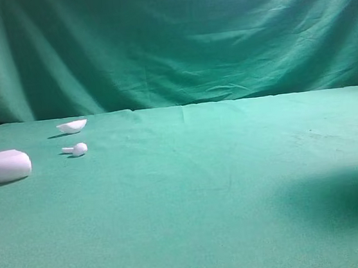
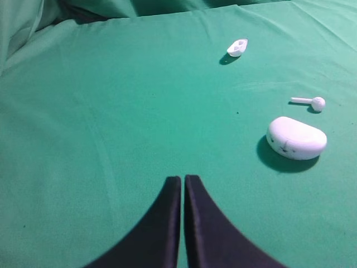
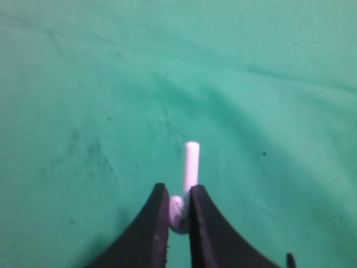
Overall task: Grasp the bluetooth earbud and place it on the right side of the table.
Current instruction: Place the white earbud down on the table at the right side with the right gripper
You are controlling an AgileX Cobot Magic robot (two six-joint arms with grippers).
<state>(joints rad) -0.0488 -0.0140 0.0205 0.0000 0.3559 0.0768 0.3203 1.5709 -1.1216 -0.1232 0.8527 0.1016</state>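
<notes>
With the right gripper (image 3: pixel 178 215) clamped on the earbud (image 3: pixel 189 167), lower gently to the table (image 3: pixel 268 84) before releasing.

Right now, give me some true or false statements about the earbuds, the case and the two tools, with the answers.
1. The right tool grips an earbud. True.
2. That earbud's stem points out past the tips. True.
3. The left tool holds the case. False: it is shut on nothing, and the case lies on the table.
4. A second earbud lies beside the case. True.
5. The case is black. False: it is white.
</notes>
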